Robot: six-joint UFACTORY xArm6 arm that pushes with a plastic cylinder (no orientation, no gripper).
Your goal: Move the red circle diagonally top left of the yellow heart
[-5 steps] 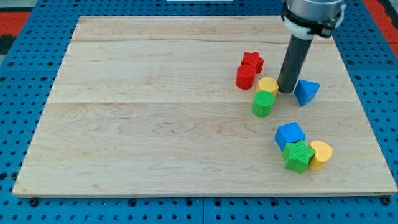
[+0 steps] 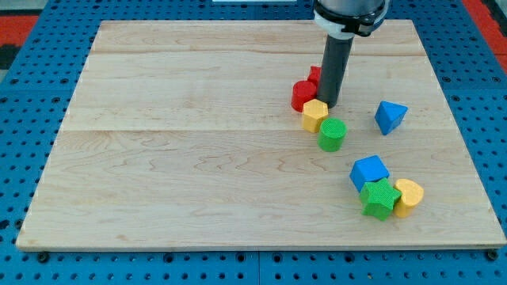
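The red circle (image 2: 302, 95) lies right of the board's middle, near the view's top. My tip (image 2: 329, 104) stands just to its right, touching the yellow hexagon-like block (image 2: 314, 115) below it. A red star (image 2: 315, 74) is mostly hidden behind the rod. The yellow heart (image 2: 409, 196) lies far off at the lower right, next to a green star (image 2: 379, 199).
A green cylinder (image 2: 333, 134) sits just below and right of the yellow block. A blue triangle (image 2: 390, 116) lies to the right. A blue cube (image 2: 369, 171) rests above the green star. The wooden board (image 2: 158, 158) sits on a blue pegboard.
My tip moved left about fifty pixels. It pushed the yellow block left and slightly down, and the red circle shifted a little left. The green cylinder barely moved.
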